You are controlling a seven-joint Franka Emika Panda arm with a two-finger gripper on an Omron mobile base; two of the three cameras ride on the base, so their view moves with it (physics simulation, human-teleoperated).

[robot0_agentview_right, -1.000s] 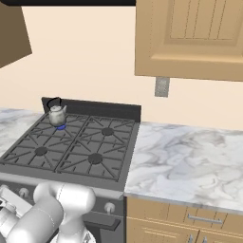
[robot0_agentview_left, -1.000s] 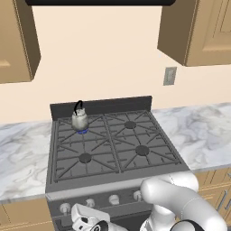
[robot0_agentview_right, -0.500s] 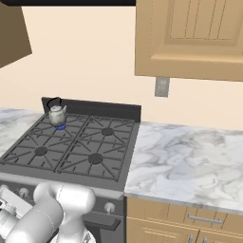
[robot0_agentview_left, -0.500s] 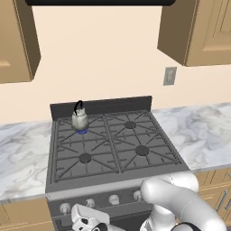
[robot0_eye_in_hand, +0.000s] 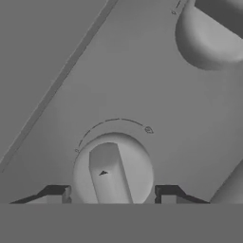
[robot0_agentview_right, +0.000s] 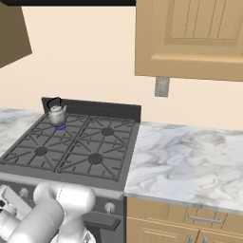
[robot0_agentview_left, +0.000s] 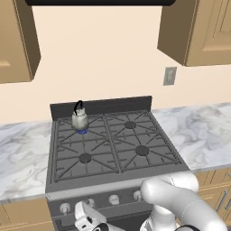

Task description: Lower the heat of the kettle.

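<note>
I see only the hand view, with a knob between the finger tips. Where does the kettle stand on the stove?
Observer: The kettle stands on the rear left burner of the stove.
Operator: Is this burner lit?
Observer: Yes, a small blue flame shows under the kettle.
Operator: Where along the front panel is my knob?
Observer: The gripper, open around the knob, is low toward the left end of the knob row.

Kettle [robot0_agentview_left: 80, 119] on stove's [robot0_agentview_left: 113, 178] rear-left burner [robot0_agentview_left: 82, 131]
</note>
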